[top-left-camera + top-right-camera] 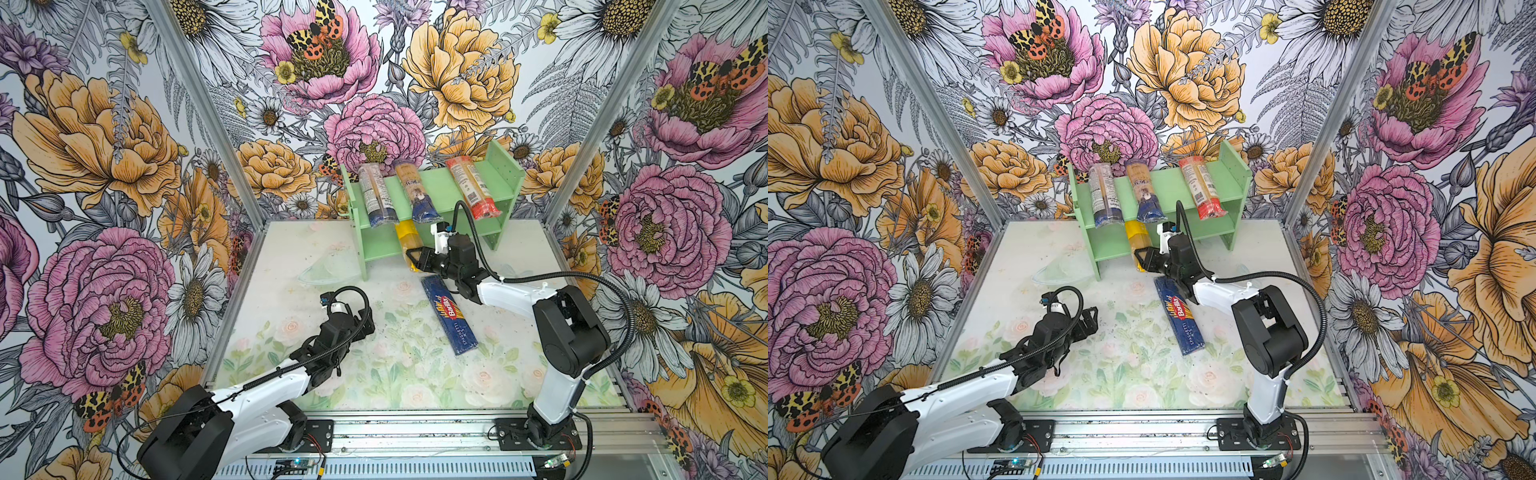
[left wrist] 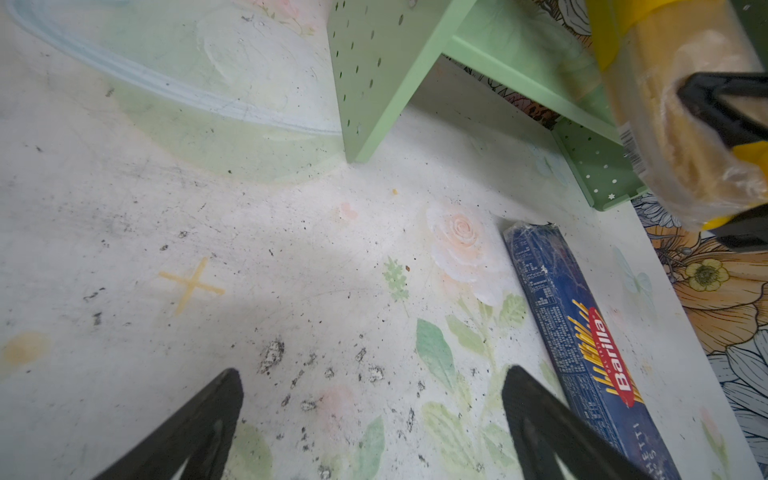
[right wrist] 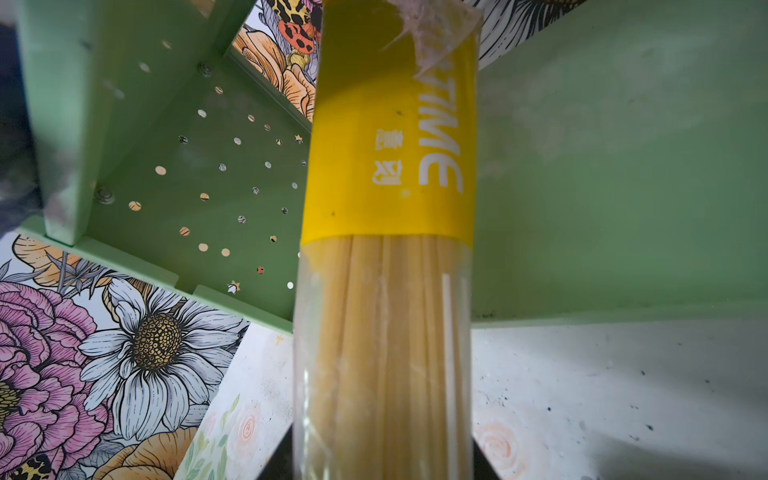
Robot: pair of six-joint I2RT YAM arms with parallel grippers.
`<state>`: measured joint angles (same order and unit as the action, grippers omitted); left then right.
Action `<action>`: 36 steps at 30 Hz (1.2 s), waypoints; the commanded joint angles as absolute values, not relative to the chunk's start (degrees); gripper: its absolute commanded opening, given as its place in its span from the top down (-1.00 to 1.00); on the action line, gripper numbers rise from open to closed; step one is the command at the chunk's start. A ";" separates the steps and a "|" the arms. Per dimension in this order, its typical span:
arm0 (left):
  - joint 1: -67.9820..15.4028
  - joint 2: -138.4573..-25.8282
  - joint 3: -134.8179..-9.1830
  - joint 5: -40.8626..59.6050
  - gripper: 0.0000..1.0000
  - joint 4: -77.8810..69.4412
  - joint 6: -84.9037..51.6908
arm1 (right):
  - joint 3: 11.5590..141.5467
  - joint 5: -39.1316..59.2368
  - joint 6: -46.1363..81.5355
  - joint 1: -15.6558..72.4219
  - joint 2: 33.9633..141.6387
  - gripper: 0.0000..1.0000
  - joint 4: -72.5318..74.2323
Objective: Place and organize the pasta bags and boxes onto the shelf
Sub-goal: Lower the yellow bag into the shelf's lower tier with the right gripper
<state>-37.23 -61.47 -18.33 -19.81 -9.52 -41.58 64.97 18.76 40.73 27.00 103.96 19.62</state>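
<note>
The mint-green shelf (image 1: 441,183) (image 1: 1167,183) stands at the back of the table. On its top tier lie two clear bags with dark-blue ends (image 1: 376,195) (image 1: 417,193) and a red-ended bag (image 1: 473,187). My right gripper (image 1: 415,257) (image 3: 382,457) is shut on the yellow bag (image 1: 405,235) (image 3: 386,291). The bag's far end pokes into the lower tier (image 3: 602,166). The dark blue Barilla box (image 1: 449,313) (image 2: 582,345) lies flat on the table in front of the shelf. My left gripper (image 1: 368,322) (image 2: 374,374) hovers open and empty left of the box.
A clear plastic piece (image 1: 328,268) (image 2: 166,83) lies on the table by the shelf's left side panel (image 2: 374,70). Floral walls close in the table on three sides. An aluminium rail (image 1: 415,432) with both arm bases runs along the front.
</note>
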 commanded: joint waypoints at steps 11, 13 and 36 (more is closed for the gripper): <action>-35.78 -59.63 -16.79 -17.50 -0.98 -10.54 -39.98 | 71.63 16.87 40.25 27.42 104.62 1.00 31.85; -35.77 -59.73 -16.87 -17.40 -0.98 -10.46 -39.99 | 71.90 16.91 40.47 27.35 104.96 1.00 31.90; -35.51 -57.52 -17.14 -17.73 -0.98 -8.62 -39.99 | 74.20 17.20 41.61 26.84 107.58 1.00 33.06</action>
<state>-36.05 -58.46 -17.21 -18.52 -9.23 -41.41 69.78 17.56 42.11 27.03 108.01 21.67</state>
